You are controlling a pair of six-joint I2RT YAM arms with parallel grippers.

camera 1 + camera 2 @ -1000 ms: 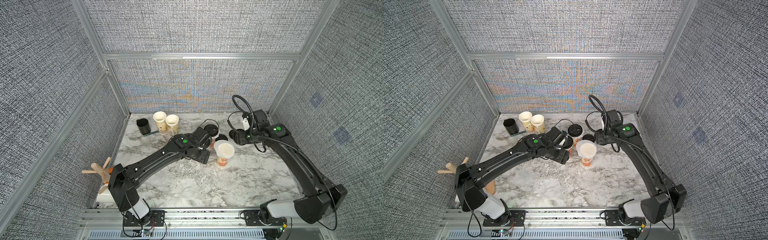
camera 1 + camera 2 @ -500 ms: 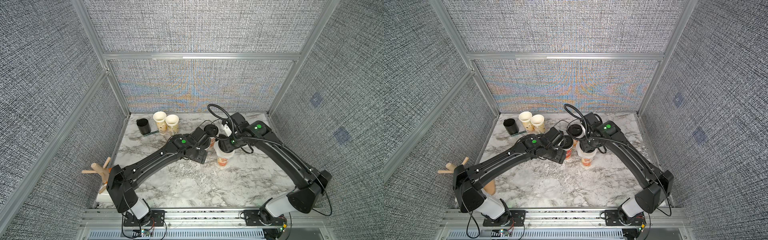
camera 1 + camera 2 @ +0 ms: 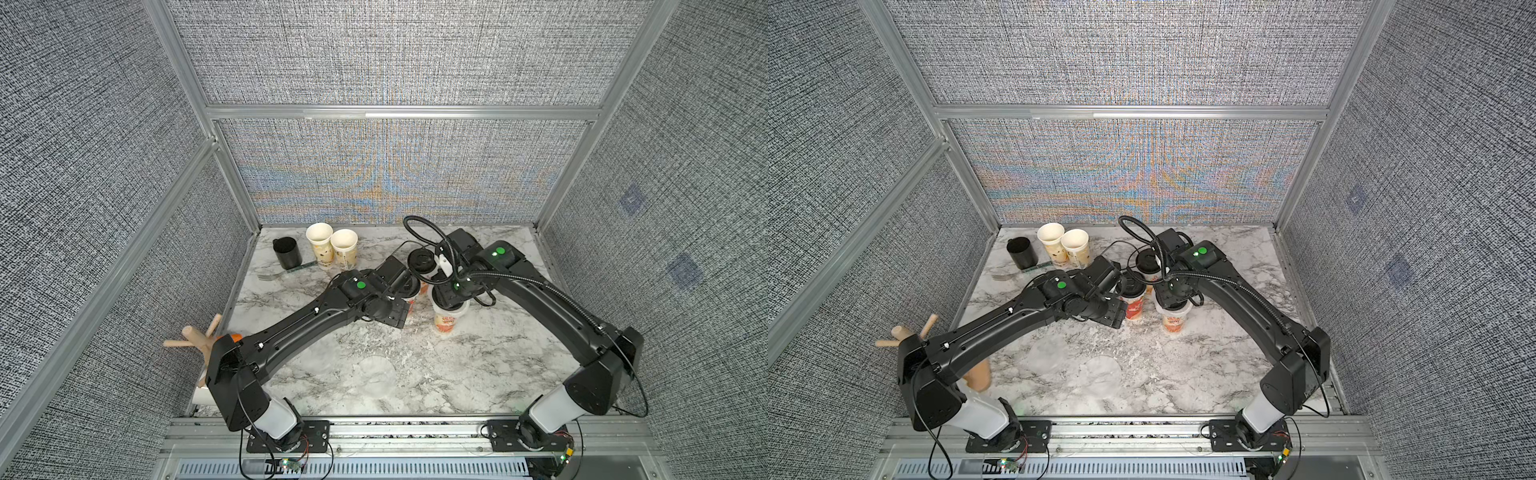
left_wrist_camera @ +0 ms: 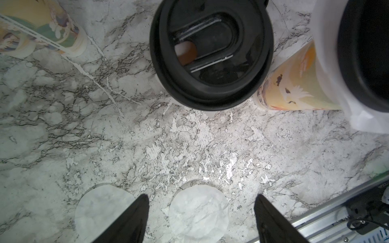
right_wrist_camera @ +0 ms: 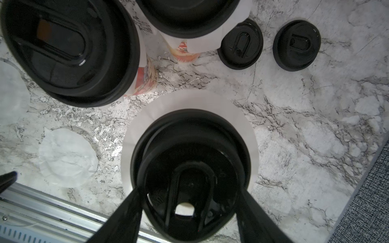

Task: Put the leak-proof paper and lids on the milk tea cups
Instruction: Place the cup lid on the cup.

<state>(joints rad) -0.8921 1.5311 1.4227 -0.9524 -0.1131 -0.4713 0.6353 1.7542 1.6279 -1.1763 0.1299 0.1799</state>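
— Now, what is changed from a second ago?
— The right gripper (image 5: 189,189) is brought from nearer the back edge over the middle cup (image 3: 444,326). It is clamped on a black lid (image 5: 189,136), and a leak-proof paper (image 5: 189,101) is spread over the cup's mouth beneath.
— And the left gripper (image 4: 202,197)?
— Its fingers are held apart and it is unmoved. Two loose sheets (image 4: 197,210) are left near the front edge of the marble surface (image 3: 478,365).

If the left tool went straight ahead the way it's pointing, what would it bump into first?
Probably the round leak-proof paper lying on the marble table; it shows right between the open left tool's fingertips. How far below it lies is unclear.
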